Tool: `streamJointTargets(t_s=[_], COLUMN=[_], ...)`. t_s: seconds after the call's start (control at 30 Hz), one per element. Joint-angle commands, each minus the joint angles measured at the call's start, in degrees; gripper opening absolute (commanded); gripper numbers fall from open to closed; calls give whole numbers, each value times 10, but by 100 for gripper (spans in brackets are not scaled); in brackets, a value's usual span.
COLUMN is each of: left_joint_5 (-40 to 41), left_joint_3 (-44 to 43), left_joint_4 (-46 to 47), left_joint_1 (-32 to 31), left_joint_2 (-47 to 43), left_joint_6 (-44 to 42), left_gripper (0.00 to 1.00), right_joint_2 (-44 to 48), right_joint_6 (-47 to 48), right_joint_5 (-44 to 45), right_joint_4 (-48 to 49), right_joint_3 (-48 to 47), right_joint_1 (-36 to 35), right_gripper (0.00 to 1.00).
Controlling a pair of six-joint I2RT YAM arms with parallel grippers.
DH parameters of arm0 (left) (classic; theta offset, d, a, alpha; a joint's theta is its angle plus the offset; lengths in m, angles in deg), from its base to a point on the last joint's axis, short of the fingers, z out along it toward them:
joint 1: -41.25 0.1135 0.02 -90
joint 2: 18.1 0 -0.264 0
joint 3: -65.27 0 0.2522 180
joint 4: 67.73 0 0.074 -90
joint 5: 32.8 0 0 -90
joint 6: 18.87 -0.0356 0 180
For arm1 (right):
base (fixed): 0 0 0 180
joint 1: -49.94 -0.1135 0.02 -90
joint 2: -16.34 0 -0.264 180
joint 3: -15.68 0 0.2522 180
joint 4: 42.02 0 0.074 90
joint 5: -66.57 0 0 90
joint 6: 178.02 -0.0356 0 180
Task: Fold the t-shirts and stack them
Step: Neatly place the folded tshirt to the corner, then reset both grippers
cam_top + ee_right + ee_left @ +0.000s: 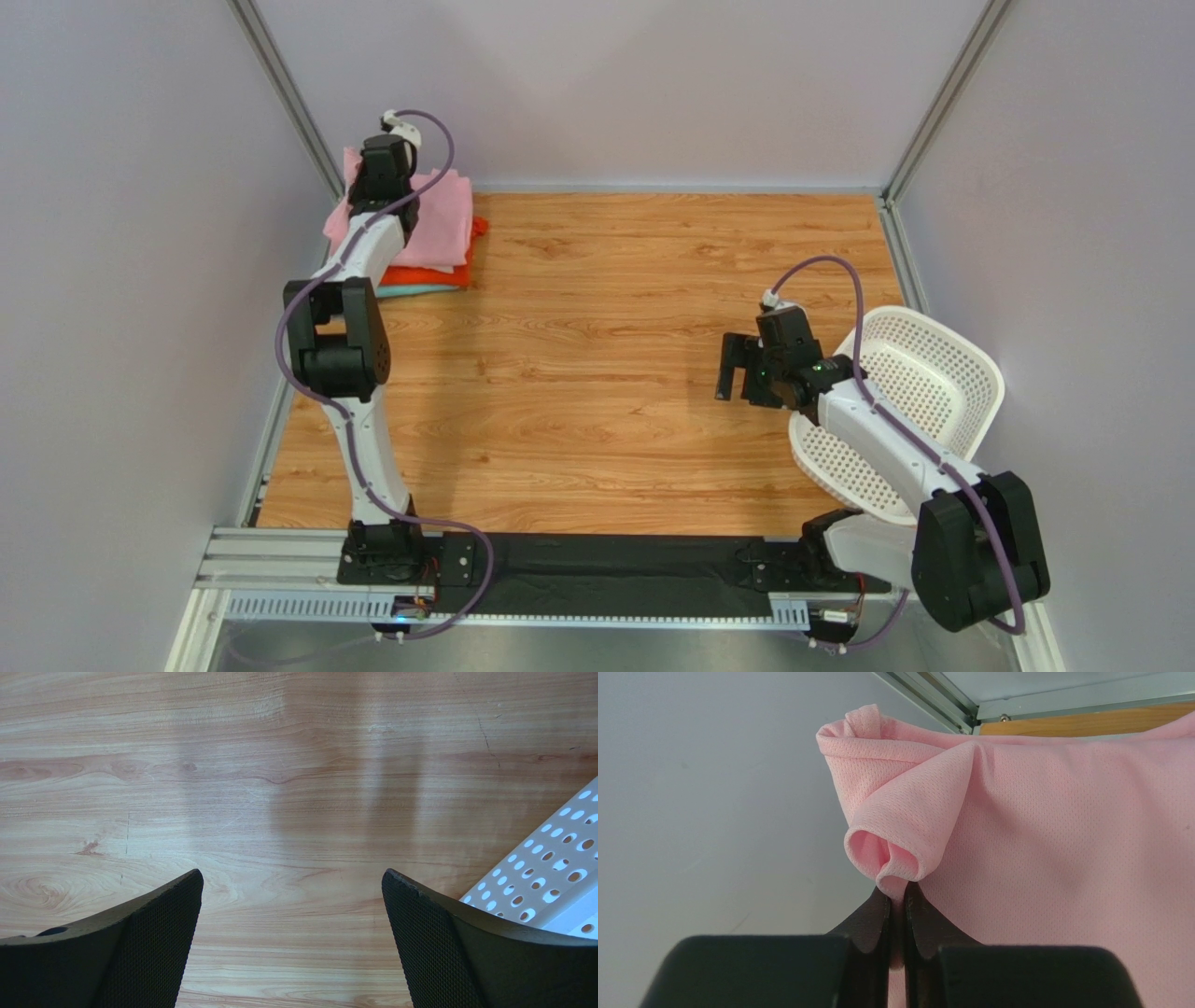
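Observation:
A folded light pink t-shirt [438,221] lies on top of a stack at the table's far left corner. Under it an orange-red shirt [438,275] and a thin teal edge [421,291] show. My left gripper [382,185] is over the stack's left side. In the left wrist view it [898,894] is shut on a bunched fold of the pink t-shirt [1046,840]. My right gripper [730,368] is open and empty above bare wood at the right; its fingers [154,917] stand wide apart.
A white perforated basket [912,406] lies tipped at the right, behind my right arm; its edge shows in the right wrist view [554,875]. Grey walls close in the wooden table [631,336] on three sides.

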Motion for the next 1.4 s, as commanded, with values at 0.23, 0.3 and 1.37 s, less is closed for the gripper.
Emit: streamJointTargets(t_s=[0.23,0.3,1.37], left_joint_5=[11,-10,-279], left_joint_3=[-61,-64,367], left_joint_4=[-10,-34,-208], left_joint_1=[37,37,-218], left_joint_2=[26,7,-537], left_joint_6=[75,103,612], left_gripper=[82,99,100], right_joint_2=[9,18,167], right_joint_6=[-7,-6,-7], right_joint_5=[20,19,-30], right_joint_4=[-2,-2,-18], right_joint_3=[-22,-20,9], right_joint_1=[2,2,2], right_gripper=[100,100,100])
